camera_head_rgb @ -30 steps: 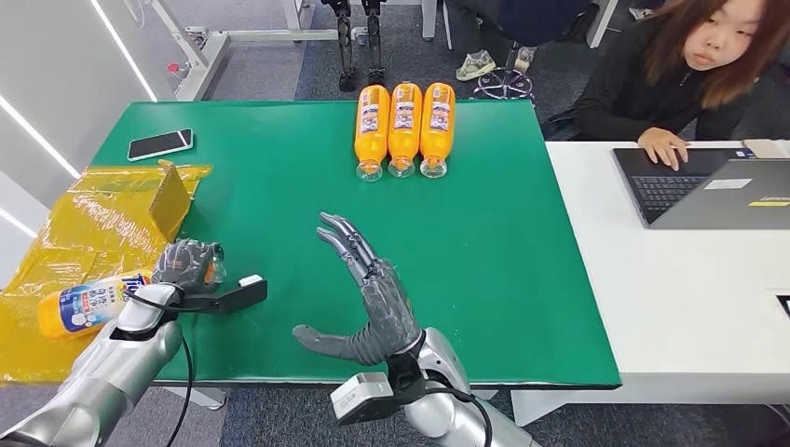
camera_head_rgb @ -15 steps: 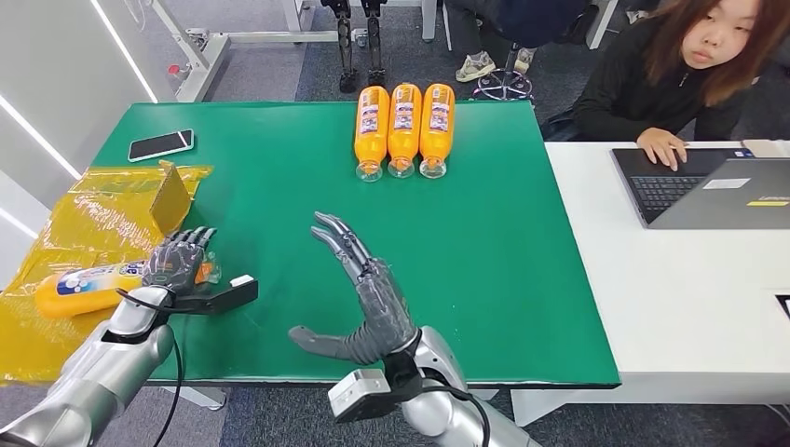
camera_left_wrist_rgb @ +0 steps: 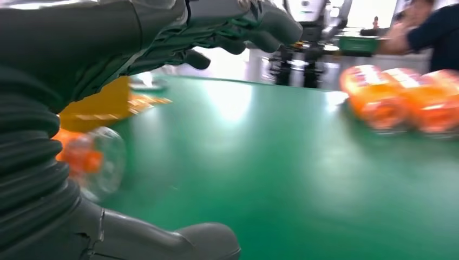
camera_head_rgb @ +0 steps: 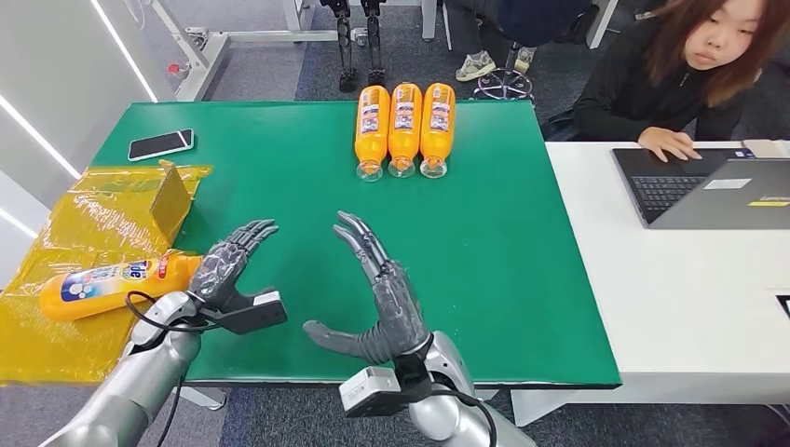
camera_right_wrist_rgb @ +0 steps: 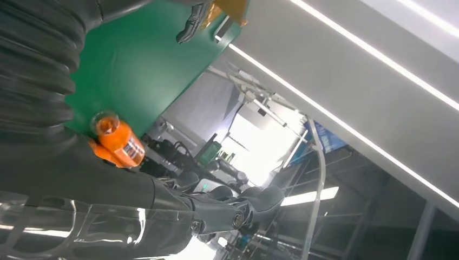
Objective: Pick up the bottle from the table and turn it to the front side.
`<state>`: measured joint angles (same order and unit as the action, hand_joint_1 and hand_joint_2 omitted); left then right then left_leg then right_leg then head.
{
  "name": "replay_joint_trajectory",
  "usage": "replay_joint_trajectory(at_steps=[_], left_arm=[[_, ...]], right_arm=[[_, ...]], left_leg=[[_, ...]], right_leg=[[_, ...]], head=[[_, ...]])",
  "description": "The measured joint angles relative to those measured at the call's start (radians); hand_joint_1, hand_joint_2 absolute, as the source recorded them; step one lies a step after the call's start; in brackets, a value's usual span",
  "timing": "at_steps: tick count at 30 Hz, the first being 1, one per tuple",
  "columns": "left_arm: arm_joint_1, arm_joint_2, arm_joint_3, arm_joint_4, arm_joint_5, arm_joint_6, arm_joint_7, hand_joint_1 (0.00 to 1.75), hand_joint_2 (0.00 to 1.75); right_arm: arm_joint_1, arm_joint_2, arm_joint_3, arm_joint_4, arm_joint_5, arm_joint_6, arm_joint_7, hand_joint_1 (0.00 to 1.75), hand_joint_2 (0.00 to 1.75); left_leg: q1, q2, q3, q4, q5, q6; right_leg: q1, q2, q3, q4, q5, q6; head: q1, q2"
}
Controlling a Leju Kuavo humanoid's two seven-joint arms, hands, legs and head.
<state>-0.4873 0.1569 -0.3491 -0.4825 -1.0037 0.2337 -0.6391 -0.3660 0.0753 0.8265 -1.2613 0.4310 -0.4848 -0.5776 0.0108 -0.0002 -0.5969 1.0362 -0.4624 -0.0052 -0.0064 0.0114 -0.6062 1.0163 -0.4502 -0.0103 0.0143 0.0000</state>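
Both hands empty, bottle let go on the yellow sheet.

From the head view, the left hand (camera_head_rgb: 226, 265) has released the orange label-wrapped plastic bottle (camera_head_rgb: 112, 286), now lying beside it with the label up; the right hand (camera_head_rgb: 382, 298) hovers, fingers spread. At the left wrist, fingers (camera_left_wrist_rgb: 254, 24) splayed over the green desk (camera_left_wrist_rgb: 281, 162), grasping nothing.

We see the flat green table top (camera_head_rgb: 484, 233) evenly and brightly lit, shadows faint. Our left wrist view is motion-blurred, smearing the 3 orange plastic bottles (camera_left_wrist_rgb: 403, 97); bright light strips (camera_right_wrist_rgb: 346, 65) glare in the right wrist view.
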Motion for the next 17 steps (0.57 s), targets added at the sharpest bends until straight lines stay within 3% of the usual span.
replay_joint_trajectory(at_steps=[7,17], left_arm=[[0.149,-0.077,-0.022,-0.282,0.233,-0.089,-0.058,0.00,1.75],[0.331,-0.177,-0.115,-0.720,0.750,-0.149,-0.065,0.00,1.75]], right_arm=[[0.048,-0.030,-0.060,-0.008,-0.013,-0.032,-0.012,0.00,1.75],[0.136,-0.062,-0.184,-0.071,-0.043,-0.131,-0.023,0.00,1.75]], left_leg=[[0.000,0.000,0.000,0.000,-0.001,0.000],[0.000,-0.001,-0.001,0.000,-0.002,0.001]], right_leg=[[0.000,0.000,0.000,-0.001,0.000,0.000],[0.000,-0.001,0.000,-0.001,-0.001,0.001]], head=[[0.000,0.000],[0.000,0.000]])
